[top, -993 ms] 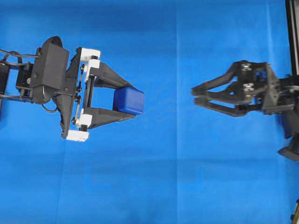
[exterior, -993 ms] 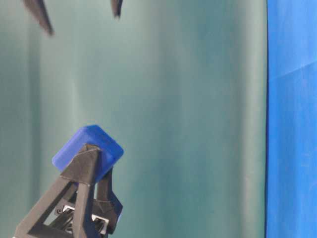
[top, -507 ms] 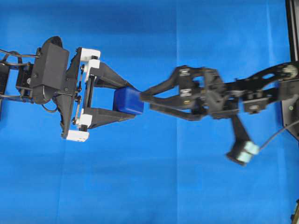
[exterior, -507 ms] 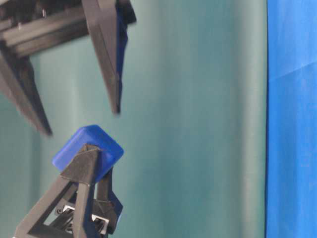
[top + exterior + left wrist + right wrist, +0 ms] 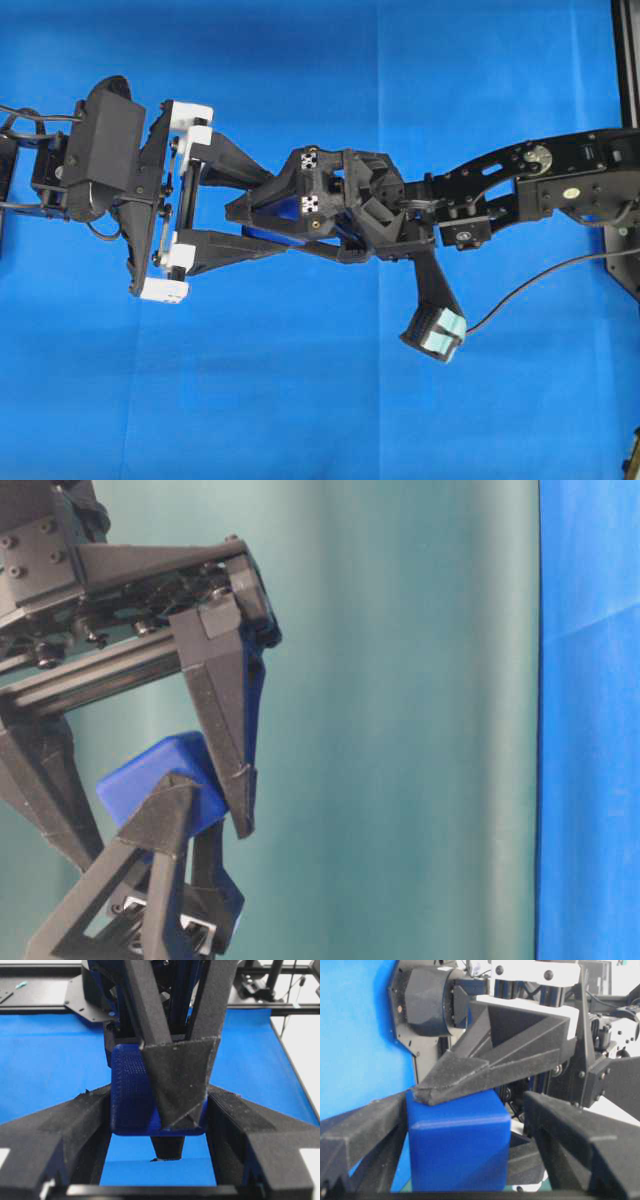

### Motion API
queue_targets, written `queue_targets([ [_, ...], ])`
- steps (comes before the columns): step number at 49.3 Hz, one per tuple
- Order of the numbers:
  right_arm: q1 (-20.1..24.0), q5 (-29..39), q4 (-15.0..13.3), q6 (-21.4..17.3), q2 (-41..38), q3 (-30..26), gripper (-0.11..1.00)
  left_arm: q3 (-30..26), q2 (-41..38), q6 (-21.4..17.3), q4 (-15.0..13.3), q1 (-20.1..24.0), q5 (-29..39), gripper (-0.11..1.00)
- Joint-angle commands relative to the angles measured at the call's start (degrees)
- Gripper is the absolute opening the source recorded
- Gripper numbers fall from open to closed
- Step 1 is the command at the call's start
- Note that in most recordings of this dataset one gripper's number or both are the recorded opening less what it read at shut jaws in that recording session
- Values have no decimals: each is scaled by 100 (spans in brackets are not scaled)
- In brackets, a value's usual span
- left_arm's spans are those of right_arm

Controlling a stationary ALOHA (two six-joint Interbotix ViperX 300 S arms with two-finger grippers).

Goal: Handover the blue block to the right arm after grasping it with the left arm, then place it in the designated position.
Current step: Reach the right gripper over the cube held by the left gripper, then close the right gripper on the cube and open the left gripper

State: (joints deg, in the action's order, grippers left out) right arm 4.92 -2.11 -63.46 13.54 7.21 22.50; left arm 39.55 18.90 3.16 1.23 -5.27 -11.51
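A: Two grippers now surround the block (image 5: 456,1147). A second ago the right gripper (image 5: 262,212) was well apart; now its wide fingers straddle the block.

B: And the left gripper (image 5: 262,205)?

A: It clamps the block, above the cloth (image 5: 300,400). I judge the right should close next.

In the overhead view the block is mostly hidden under the right gripper (image 5: 262,215), whose body covers the gap between the left gripper's (image 5: 270,215) fingertips. The left arm (image 5: 60,165) is cut off at that picture's left edge. At table level the block (image 5: 150,785) shows only partly, behind black fingers (image 5: 225,740), so contact on its far faces cannot be told.
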Motion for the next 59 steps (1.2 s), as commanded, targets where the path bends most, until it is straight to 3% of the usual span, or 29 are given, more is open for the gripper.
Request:
queue_targets([
  [1,-18,44,26,-9,70,-185,94,-62,88,0,-18,0,-9,48],
  [10,-18,281,18,0,105,-141,90,-62,88,0,-9,9,0,48],
  [20,-18,483,18,-9,185,-70,42,-70,88,0,-9,0,79,48],
  [57,-18,510,26,-9,185,-70,41,-97,79,9,-9,9,88,49],
  [59,-18,519,26,-9,185,-62,41,-97,79,9,-9,9,70,54],
])
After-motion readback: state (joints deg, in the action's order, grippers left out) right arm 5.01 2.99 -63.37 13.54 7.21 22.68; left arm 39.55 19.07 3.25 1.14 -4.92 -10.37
